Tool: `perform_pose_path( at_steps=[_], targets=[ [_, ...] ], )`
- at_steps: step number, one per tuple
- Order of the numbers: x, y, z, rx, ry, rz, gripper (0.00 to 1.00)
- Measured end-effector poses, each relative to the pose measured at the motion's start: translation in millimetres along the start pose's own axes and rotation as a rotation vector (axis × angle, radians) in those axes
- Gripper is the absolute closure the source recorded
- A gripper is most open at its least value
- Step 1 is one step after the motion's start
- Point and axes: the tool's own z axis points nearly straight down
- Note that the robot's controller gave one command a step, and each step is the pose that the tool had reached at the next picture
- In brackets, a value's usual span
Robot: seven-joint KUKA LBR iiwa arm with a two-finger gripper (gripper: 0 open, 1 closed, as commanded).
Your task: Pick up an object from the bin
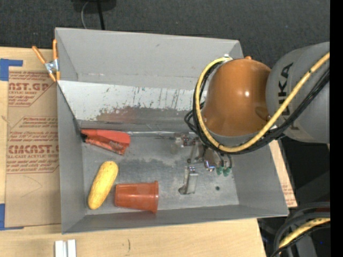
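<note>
Your grey bin (161,58) takes the arm's orange cover (238,98) at its right side. A red cup (136,196) lies sideways at the front, a red stapler-like tool (107,140) behind it, and a yellow corn cob (102,184) just left of the cup. The gripper (187,182) stands over bare floor right of the cup, and you cannot tell whether it is apart or together.

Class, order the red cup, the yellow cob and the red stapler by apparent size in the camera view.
Largest: red cup.
Then red stapler and yellow cob, which look about alike in size, so I leave them unranked.
</note>
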Motion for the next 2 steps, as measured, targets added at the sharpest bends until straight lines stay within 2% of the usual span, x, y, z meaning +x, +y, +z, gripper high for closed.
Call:
perform_pose_path(
  at_steps=[1, 2],
  targets=[
    [-1.4, -0.3, -4.4, -0.001, -0.008, 0.002, 0.00],
    [-9.6, 31.9, 9.7, 0.001, -0.008, -0.038, 0.00]
  ],
)
